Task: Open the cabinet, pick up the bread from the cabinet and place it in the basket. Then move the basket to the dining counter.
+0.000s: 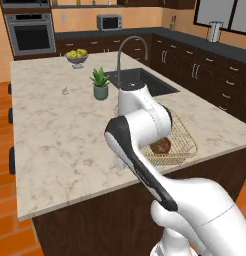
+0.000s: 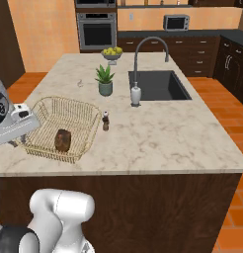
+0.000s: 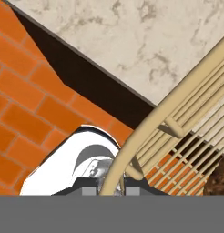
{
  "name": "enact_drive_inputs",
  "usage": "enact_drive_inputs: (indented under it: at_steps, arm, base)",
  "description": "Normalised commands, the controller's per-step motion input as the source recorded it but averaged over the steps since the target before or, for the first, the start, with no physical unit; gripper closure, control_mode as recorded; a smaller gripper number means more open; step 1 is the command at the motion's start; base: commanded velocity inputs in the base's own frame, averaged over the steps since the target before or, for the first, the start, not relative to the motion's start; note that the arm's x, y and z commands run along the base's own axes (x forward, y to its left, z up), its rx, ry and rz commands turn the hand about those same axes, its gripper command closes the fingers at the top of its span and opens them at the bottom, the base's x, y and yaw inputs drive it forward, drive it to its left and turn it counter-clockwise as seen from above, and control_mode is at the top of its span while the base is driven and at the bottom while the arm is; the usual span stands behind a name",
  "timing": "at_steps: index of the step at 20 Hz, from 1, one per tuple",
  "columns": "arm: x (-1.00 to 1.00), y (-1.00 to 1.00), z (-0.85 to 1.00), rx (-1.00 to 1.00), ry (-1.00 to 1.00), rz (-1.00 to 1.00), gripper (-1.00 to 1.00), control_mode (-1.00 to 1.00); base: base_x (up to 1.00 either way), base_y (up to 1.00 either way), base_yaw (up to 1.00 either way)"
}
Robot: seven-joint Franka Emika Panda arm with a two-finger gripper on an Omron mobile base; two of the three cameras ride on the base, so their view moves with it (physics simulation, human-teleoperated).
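A simulated kitchen, with a white robot arm reaching over the dining counter point(image 2: 158, 133), a large island with a pale marble-look top. All places below are given relative to the basket point(image 2: 69, 116), a shallow golden wire-mesh tray.

The basket is held above the island top near the front edge; in the hand view part of its rim point(image 3: 177, 98) hangs just past that edge, with orange floor tiles visible through the mesh. Inside the basket lies the bread point(image 2: 62, 140), a small dark-brown lump resting on the mesh floor toward the front. Just beside the basket stands a small pepper grinder point(image 2: 105, 120). Beyond it are a potted plant point(image 2: 105, 80), the sink point(image 2: 158, 85) with its arched faucet point(image 2: 149, 47), and further off a bowl of fruit point(image 2: 112, 53).

The gripper point(image 3: 109, 184) is at the basket's rim, 2 fingertips flanking the wire and seemingly pinching it.

Judged from this, the bread is already in the basket and the basket is held above the island. What remains is probably settling it onto the top and letting go.
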Motion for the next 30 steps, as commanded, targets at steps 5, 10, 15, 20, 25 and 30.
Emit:
enact_drive_inputs:
  at_steps: [5, 10, 15, 20, 25, 30]
  arm:
    - [1.00, 0.74, -0.43, 0.01, 0.30, 0.17, 1.00, -1.00]
    - [1.00, 0.49, -0.68, 0.00, 0.23, 0.07, 1.00, -1.00]
    - [1.00, 0.38, -0.79, 0.00, 0.13, 0.05, 1.00, -1.00]
    - [0.99, 0.47, -0.86, 0.00, 0.11, 0.06, 1.00, -1.00]
    - [0.69, 0.50, -0.72, 0.00, 0.08, 0.05, -1.00, -1.00]
    - [-0.05, 0.09, 0.43, 0.00, -0.06, -0.01, -1.00, -1.00]
  base:
    - [0.00, 0.00, 0.00]
    - [0.00, 0.00, 0.00]
    - [0.00, 0.00, 0.00]
    - [0.00, 0.00, 0.00]
    - [0.00, 0.00, 0.00]
    - [0.00, 0.00, 0.00]
